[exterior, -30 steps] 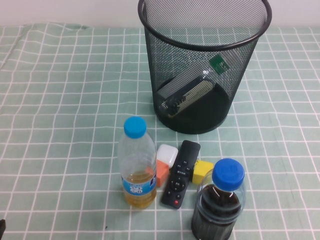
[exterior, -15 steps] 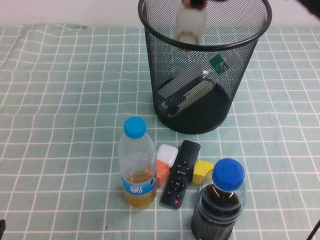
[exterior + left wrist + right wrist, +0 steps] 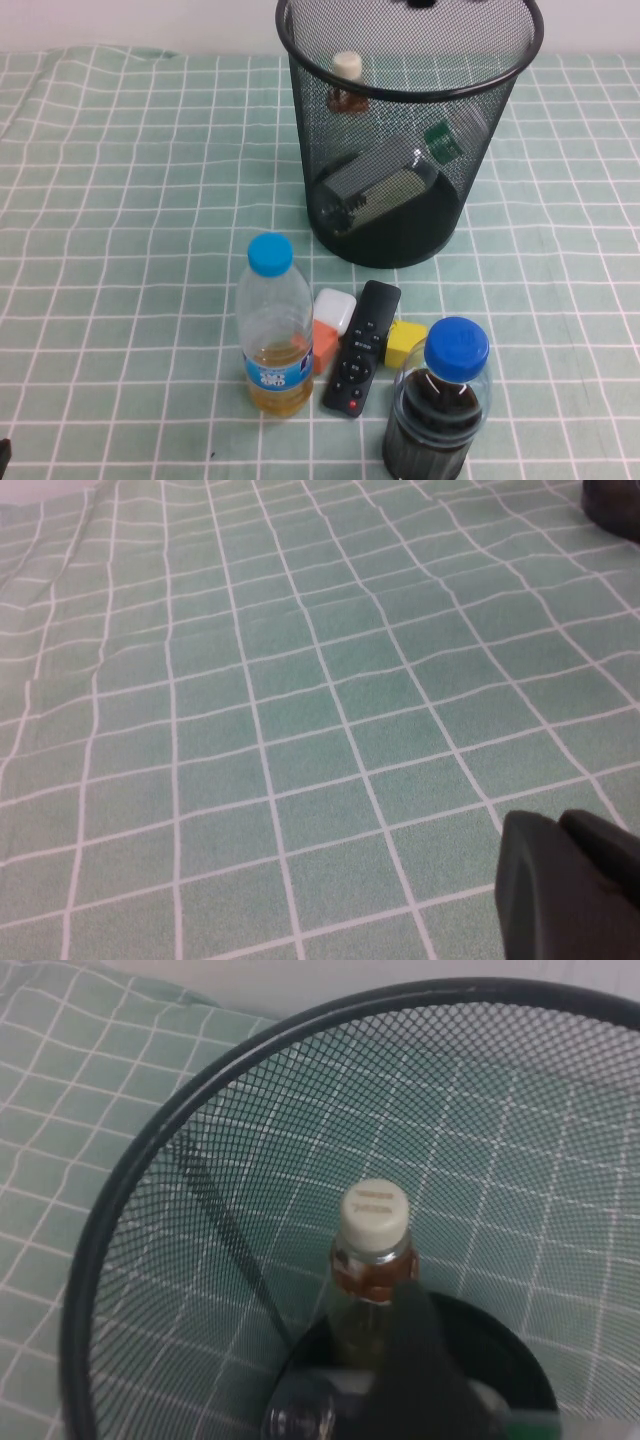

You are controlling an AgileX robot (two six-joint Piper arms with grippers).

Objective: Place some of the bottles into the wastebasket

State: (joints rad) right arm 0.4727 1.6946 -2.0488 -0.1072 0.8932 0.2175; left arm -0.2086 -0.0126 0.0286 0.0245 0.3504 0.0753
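The black wire-mesh wastebasket point(image 3: 330, 200) stands at the back middle of the table. The squarish clear bottle point(image 3: 385, 180) with a green label lies inside it on the bottom. The smaller bottle point(image 3: 346, 82) with cream cap and brownish neck is inside too, at the left wall with its cap just below the rim. It also shows in the right wrist view point(image 3: 374, 1222), cap up. My right gripper point(image 3: 432, 3) hangs above the bin's mouth, open and empty; one dark finger point(image 3: 415, 1360) shows. My left gripper point(image 3: 560, 825) is shut and empty, low over bare cloth.
In front of the bin stand a blue-capped bottle of yellow liquid point(image 3: 273, 330) and a blue-capped bottle of dark liquid point(image 3: 440, 405). Between them lie a black remote point(image 3: 361, 345), an orange-and-white block point(image 3: 329, 325) and a yellow block point(image 3: 405, 340). A green checked cloth point(image 3: 120, 200) covers the table.
The small cream-capped bottle came in above the rim and has dropped into the wastebasket. The squarish bottle inside shifted a little. The left arm has not moved.
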